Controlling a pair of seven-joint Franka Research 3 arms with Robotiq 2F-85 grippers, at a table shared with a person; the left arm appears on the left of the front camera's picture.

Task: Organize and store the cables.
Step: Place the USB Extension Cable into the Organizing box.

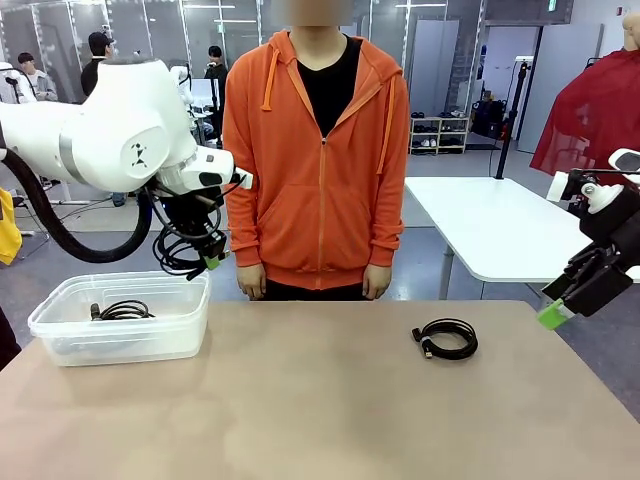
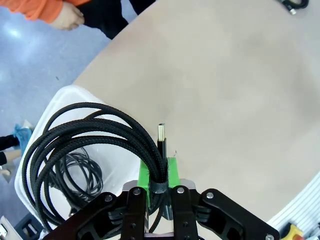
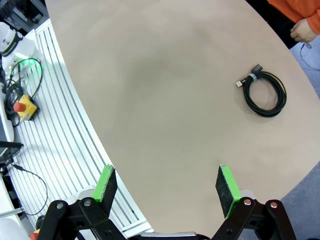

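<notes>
Left wrist view: loose cable [image 2: 292, 5] at 1 o'clock was clipped by top edge; held coil [image 2: 142, 145] partly covered left end effector [image 2: 159, 172] pads. Front view, 9 o'clock: binned coil [image 1: 125, 310] ends were too small.

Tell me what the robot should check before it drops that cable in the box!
1. Left gripper shut on the held cable: ok.
2. Held cable fully over the bin: cannot tell; the gripper hangs near its rim.
3. Room in the bin: ok; one stored cable lies inside.
4. Person's hands away from the bin: ok.
5. Right gripper open, free for the table cable: ok.
</notes>
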